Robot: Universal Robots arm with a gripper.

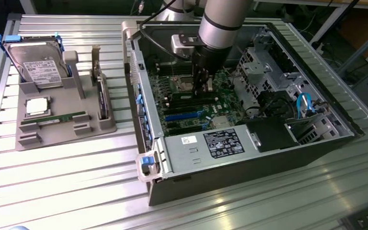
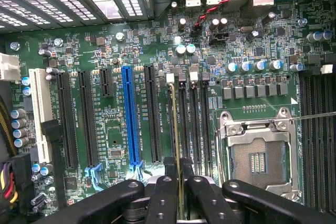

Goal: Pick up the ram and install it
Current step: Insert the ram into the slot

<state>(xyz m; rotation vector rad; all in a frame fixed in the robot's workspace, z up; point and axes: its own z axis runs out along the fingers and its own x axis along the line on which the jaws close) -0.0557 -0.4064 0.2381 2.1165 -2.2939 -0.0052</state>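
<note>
Print on the power supply's [image 1: 184,155] black sticker [image 1: 225,143] and the hard drive's [image 1: 24,53] white label [image 1: 43,73] is too small to read. The ram [image 2: 175,124] shows edge-on as a thin pale line over the memory slots [image 2: 193,119] beside the CPU socket [image 2: 257,156]; whether it sits in a slot is unclear. The gripper [image 2: 178,169] has its fingers [image 2: 163,198] clamped narrowly on it.

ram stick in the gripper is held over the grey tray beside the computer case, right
Not right. The gripper holds the ram stick over the motherboard inside the computer case, not over the grey tray beside it. The exterior view shows this.
</note>
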